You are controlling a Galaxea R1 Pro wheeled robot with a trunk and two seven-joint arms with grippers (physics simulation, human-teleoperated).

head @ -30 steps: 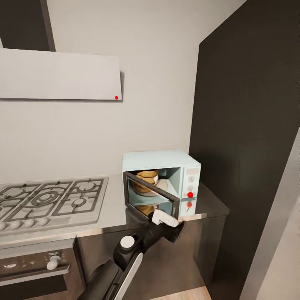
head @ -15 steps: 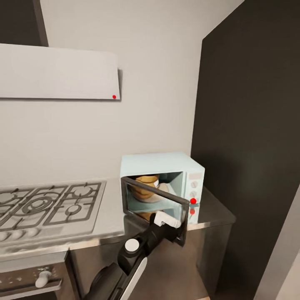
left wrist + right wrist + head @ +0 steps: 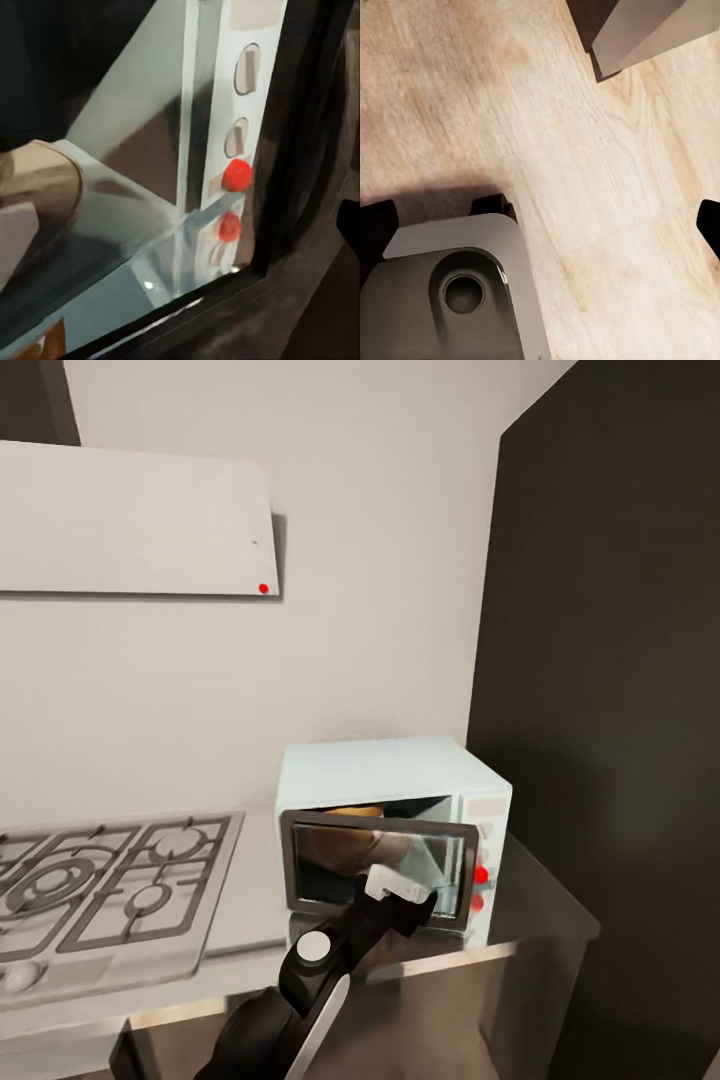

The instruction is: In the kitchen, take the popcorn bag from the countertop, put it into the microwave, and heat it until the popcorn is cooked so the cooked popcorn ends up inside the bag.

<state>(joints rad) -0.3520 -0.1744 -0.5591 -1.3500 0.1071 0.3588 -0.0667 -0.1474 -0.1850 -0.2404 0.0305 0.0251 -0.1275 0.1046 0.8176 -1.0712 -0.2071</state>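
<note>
The pale mint-blue microwave (image 3: pixel 385 770) stands at the right end of the grey countertop (image 3: pixel 255 905). Its dark glass door (image 3: pixel 375 865) is swung almost shut, with a narrow gap left along the top. Through the glass the mustard-brown popcorn bag (image 3: pixel 345 848) shows inside, and in the left wrist view the bag (image 3: pixel 37 184) appears tan behind the pane. My left gripper (image 3: pixel 418 908) rests against the door's outer face near its lower right, fingers spread and holding nothing. The red light (image 3: pixel 237 174) glows below two knobs (image 3: pixel 247 67). My right gripper (image 3: pixel 540 225) hangs open over the floor.
A gas hob (image 3: pixel 100 885) lies in the counter left of the microwave, under a white range hood (image 3: pixel 130 525). A tall dark cabinet (image 3: pixel 600 660) walls off the right side. In the right wrist view there is wooden floor (image 3: pixel 585 150) and the robot's grey base (image 3: pixel 465 289).
The microwave door has swung from half open to nearly shut, with my left gripper following it. The head camera has shifted, so the whole scene sits differently.
</note>
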